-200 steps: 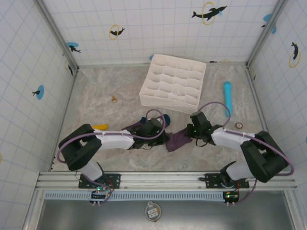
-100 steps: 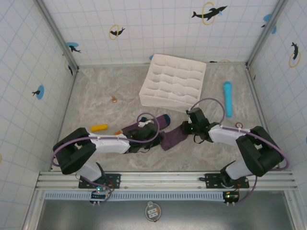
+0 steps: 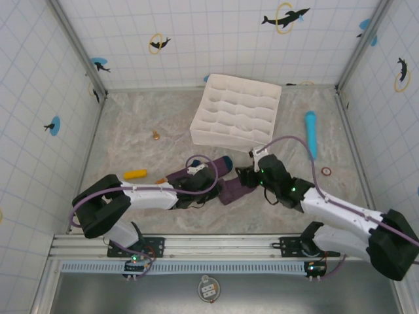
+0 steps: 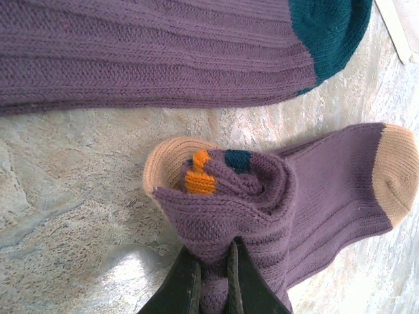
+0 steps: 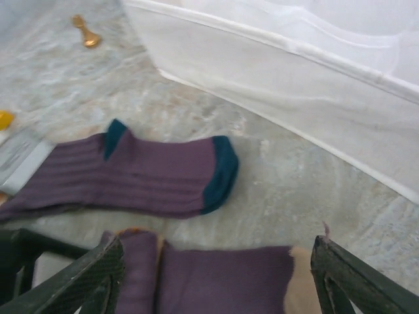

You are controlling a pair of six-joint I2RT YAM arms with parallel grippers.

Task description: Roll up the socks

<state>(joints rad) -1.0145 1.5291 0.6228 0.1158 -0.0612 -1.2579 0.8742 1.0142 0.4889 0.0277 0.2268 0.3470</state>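
Observation:
Two purple ribbed socks lie on the sandy table. One sock [image 4: 163, 52] lies flat, teal at its toe [image 5: 219, 173], and shows in the top view as well [image 3: 196, 171]. The other sock [image 4: 314, 190] has a tan tip and is partly rolled, with orange and teal stripes showing inside the roll [image 4: 209, 173]. My left gripper [image 4: 213, 278] is shut on the rolled end of this sock. My right gripper [image 5: 219, 275] stands wide open over the sock's flat tan-tipped part [image 5: 222, 281], one finger on each side. In the top view the two grippers [image 3: 213, 190] [image 3: 242, 178] flank this sock [image 3: 232, 190].
A white compartment organiser [image 3: 237, 111] stands at the back, close beyond the flat sock [image 5: 294, 72]. A light blue cylinder [image 3: 310, 134] and a small ring [image 3: 326, 171] lie to the right. A yellow object [image 3: 135, 174] and a small gold piece [image 3: 156, 135] lie to the left.
My right gripper has opened and let go of the tan-tipped sock after carrying its end to the left. The left gripper shifted slightly left and kept its grip.

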